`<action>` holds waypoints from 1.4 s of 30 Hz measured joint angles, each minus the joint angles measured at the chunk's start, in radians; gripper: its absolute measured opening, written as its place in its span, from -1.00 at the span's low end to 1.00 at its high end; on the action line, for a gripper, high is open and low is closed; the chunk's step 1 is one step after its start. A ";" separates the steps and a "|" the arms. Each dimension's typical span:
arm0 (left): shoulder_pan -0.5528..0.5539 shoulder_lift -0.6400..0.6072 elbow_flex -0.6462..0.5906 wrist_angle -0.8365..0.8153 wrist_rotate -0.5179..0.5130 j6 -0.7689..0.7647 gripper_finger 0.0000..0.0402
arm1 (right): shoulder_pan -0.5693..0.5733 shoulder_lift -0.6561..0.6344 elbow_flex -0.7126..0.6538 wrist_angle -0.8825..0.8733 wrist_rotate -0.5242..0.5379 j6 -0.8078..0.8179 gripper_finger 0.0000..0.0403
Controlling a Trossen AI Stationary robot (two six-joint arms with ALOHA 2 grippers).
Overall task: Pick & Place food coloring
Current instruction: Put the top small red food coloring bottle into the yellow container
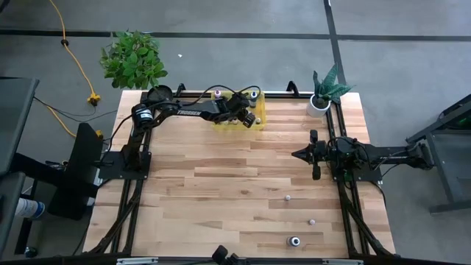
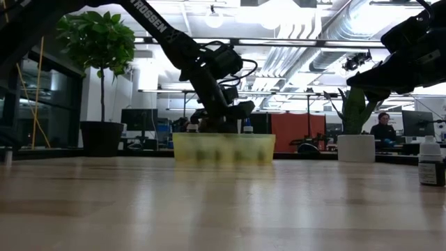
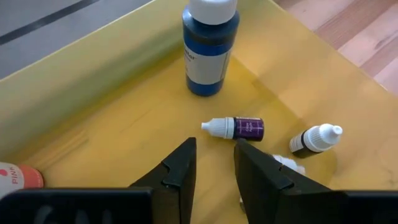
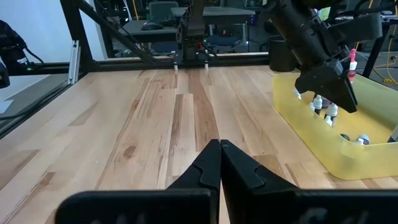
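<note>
- Looking over the table [image 1: 221,191] first: my left arm reaches along the far edge to the yellow bin [image 1: 239,118], and my right arm waits above the right edge, well clear of the bin.
- The bin sits at the far edge, near its middle. In it I see a tall blue bottle [image 3: 209,46] standing upright, a pink-labelled one [image 3: 18,177] at the bin's wall, and small droppers lying on the floor: a purple dropper [image 3: 239,128] on its side and a dark dropper [image 3: 314,139] tilted just beside it. More bottles stand along the bin's wall in the right wrist view.
- The left gripper [image 3: 214,165] hangs over the bin, at about rim height, fingers a narrow gap apart with nothing between them. I judge this to be the drop-off step: a dropper appears to be released and the fingers are parting.
- The right gripper [image 4: 219,163] is fully closed and empty.
- Three loose bottles [image 1: 294,241] lie near the table's front right corner, well apart from the bin.
- Next, I reckon the left arm must lift clear without clipping the standing bottles, then one arm must go for those three.
</note>
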 joint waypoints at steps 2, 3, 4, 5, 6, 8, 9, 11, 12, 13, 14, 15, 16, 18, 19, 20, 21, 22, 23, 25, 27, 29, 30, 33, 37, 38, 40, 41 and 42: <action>0.000 0.000 0.000 0.000 0.000 0.006 -0.49 | 0.000 0.000 0.000 0.000 0.000 0.000 -1.00; 0.000 0.000 0.000 0.000 0.000 0.020 -0.49 | 0.000 0.000 0.000 0.000 0.000 0.000 -1.00; 0.000 0.000 0.002 -0.002 0.000 0.037 -0.48 | 0.000 0.000 0.000 0.000 0.000 0.000 -1.00; 0.000 -0.001 0.011 -0.011 0.000 0.059 -0.48 | 0.000 0.000 0.000 0.000 0.000 0.000 -1.00; 0.000 -0.004 0.020 -0.020 0.005 0.082 -0.48 | 0.000 0.000 0.000 0.000 0.000 0.000 -1.00; -0.004 -0.011 0.056 -0.036 0.008 0.133 -0.48 | 0.000 0.000 0.000 0.000 0.000 0.000 -1.00; -0.009 -0.012 0.076 -0.038 0.008 0.154 -0.48 | 0.000 0.000 0.000 0.000 0.000 0.000 -1.00; -0.016 -0.014 0.117 -0.066 0.028 0.207 -0.48 | 0.000 0.000 0.000 0.000 0.000 0.000 -1.00; -0.022 -0.014 0.138 -0.084 0.053 0.236 -0.48 | 0.000 0.000 0.000 0.000 0.000 0.000 -1.00; -0.029 -0.014 0.158 -0.093 0.079 0.269 -0.48 | 0.000 0.000 0.000 0.000 0.000 0.000 -1.00; -0.035 -0.015 0.176 -0.095 0.115 0.299 -0.48 | 0.000 0.000 0.000 0.000 0.000 0.000 -1.00; -0.041 -0.016 0.194 -0.099 0.150 0.326 -0.48 | 0.000 0.000 0.000 0.000 0.000 0.000 -1.00; -0.048 -0.018 0.211 -0.102 0.191 0.345 -0.48 | 0.000 0.000 0.000 0.000 0.000 0.000 -1.00; -0.066 -0.018 0.239 -0.102 0.266 0.368 -0.48 | 0.000 0.000 0.000 0.000 0.000 0.000 -1.00; -0.077 -0.018 0.249 -0.103 0.308 0.384 -0.48 | 0.000 0.000 0.000 0.000 0.000 0.000 -1.00; -0.091 -0.018 0.258 -0.103 0.348 0.406 -0.48 | 0.000 0.000 0.000 0.000 0.000 0.000 -1.00; -0.106 -0.018 0.263 -0.104 0.389 0.427 -0.48 | 0.000 0.000 0.000 0.000 0.000 0.000 -1.00; -0.125 -0.019 0.264 -0.105 0.435 0.450 -0.48 | 0.000 0.000 0.000 0.000 0.000 0.000 -1.00; -0.144 -0.023 0.265 -0.111 0.484 0.475 -0.48 | 0.000 0.000 0.000 0.000 0.000 0.000 -1.00; -0.188 -0.026 0.262 -0.114 0.580 0.529 -0.48 | 0.000 0.000 0.000 0.000 0.000 0.000 -1.00; -0.231 -0.029 0.243 -0.105 0.659 0.587 -0.48 | 0.000 0.000 0.000 0.000 0.000 0.000 -1.00; -0.273 -0.027 0.222 -0.098 0.715 0.644 -0.48 | 0.000 0.000 0.000 0.000 0.000 0.000 -1.00; -0.293 -0.026 0.209 -0.086 0.734 0.669 -0.48 | 0.000 0.000 0.000 0.000 0.000 0.000 -1.00; -0.348 -0.014 0.168 -0.013 0.762 0.743 -0.48 | 0.000 0.000 0.000 0.000 0.000 0.000 -1.00; -0.404 0.025 0.146 0.015 0.736 0.855 -0.48 | 0.000 0.000 0.000 0.000 0.000 0.000 -1.00; -0.412 0.034 0.146 0.018 0.716 0.864 -0.48 | 0.000 0.000 0.000 0.001 0.000 0.000 -1.00; -0.423 0.055 0.147 0.028 0.674 0.859 -0.48 | 0.000 0.000 0.000 0.001 0.001 0.000 -1.00; -0.429 0.066 0.147 0.040 0.658 0.858 -0.48 | 0.000 0.000 0.000 0.001 0.001 0.000 -1.00; -0.435 0.079 0.147 0.060 0.653 0.857 -0.48 | 0.000 0.000 0.000 0.001 0.001 0.000 -1.00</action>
